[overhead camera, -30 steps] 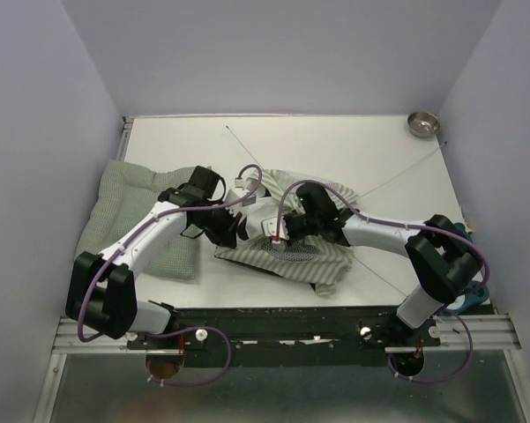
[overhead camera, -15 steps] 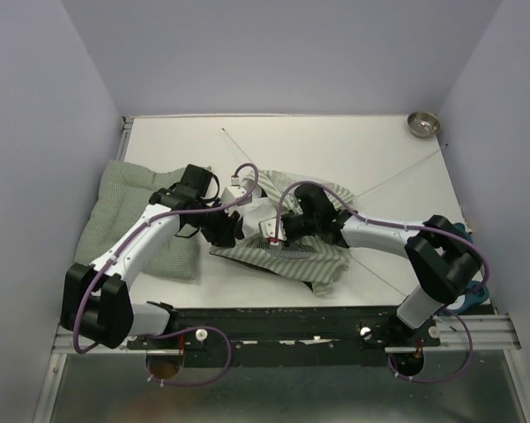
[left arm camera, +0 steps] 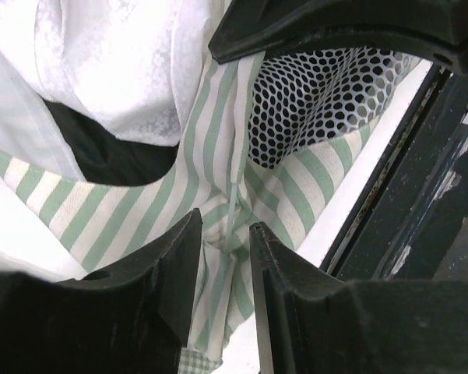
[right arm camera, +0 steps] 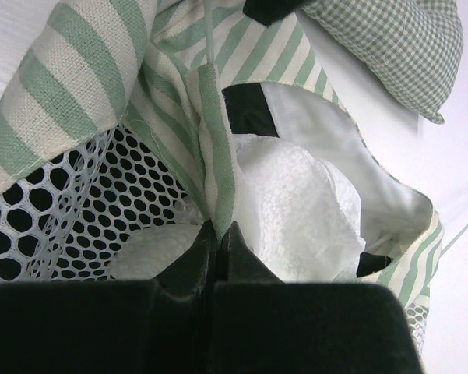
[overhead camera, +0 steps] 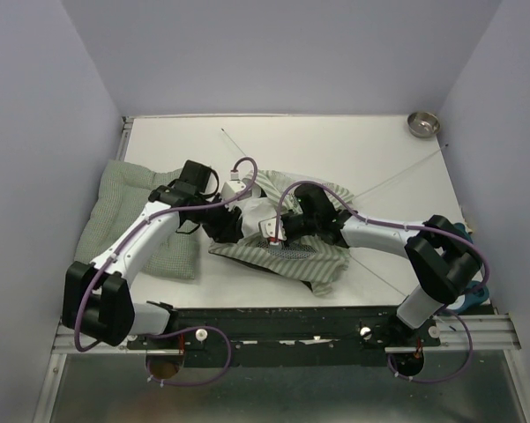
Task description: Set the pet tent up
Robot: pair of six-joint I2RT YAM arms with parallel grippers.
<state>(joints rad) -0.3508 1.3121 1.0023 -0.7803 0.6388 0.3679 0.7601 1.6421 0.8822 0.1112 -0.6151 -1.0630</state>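
Two grippers meet at tent, crumpled heap near front edge of table, about centre. Right gripper clamped tight on green-striped seam; mesh panel to its left, white lining beyond. Left gripper at heap's left edge: fingers narrowly parted, striped fold and thin cord in gap; real pinch or not, cannot tell. Checked cushion lies left, left arm crossing above. Thin poles run from heap toward far right. Metal bowl in far right corner.
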